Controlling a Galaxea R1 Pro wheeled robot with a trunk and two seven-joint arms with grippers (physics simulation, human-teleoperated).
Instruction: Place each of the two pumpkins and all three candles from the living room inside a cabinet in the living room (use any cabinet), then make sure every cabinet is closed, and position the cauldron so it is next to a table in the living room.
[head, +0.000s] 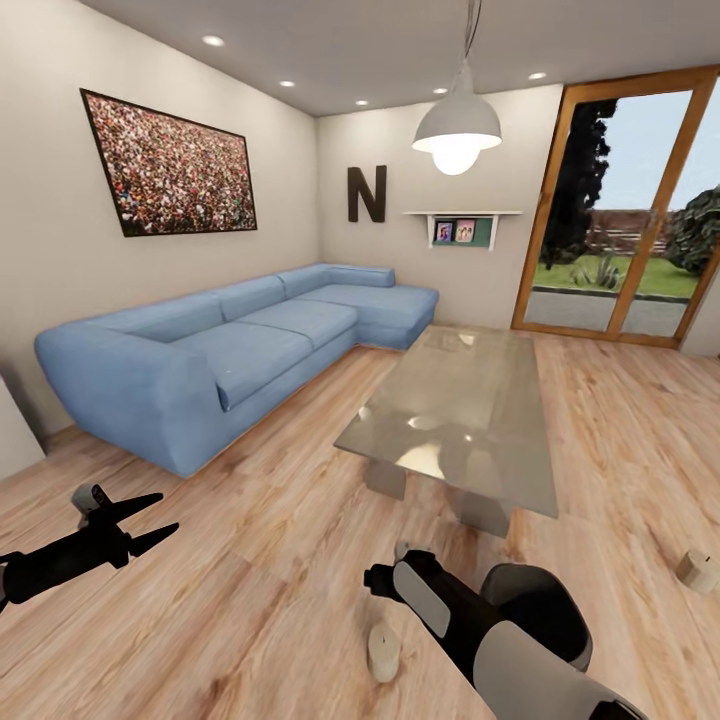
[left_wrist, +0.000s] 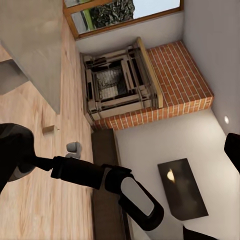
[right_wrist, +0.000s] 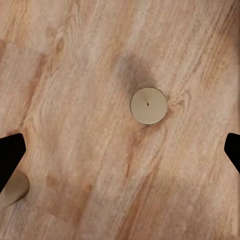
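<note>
In the head view a living room is seen, with the glossy grey coffee table (head: 470, 420) at the centre of the frame on the wooden floor (head: 250, 560) and a blue corner sofa (head: 230, 350) at the left along the wall. The left arm is held out low at the lower left of the frame, nearly level, and its left gripper (head: 152, 520) is pointed to the right with the two black fingers spread apart and nothing between them. The right arm is bent upward from the lower right corner, its white and black forearm angled toward the lower centre, where the wrist is turned down over the floor. A pale candle (head: 383, 652) is stood upright on the floor at the bottom centre, just left of that forearm, and a second candle (head: 697, 570) is seen standing upright at the right edge. In the right wrist view a candle (right_wrist: 148, 105) is seen from straight above, its wick at the centre, and the tips of the right gripper (right_wrist: 120, 150) are shown at the two side edges, wide apart, well clear of the candle. In the left wrist view a brick fireplace (left_wrist: 150, 85), the long dark cabinet (left_wrist: 107, 190) along the wall and a small candle (left_wrist: 50, 129) on the floor are seen beyond the right arm.
</note>
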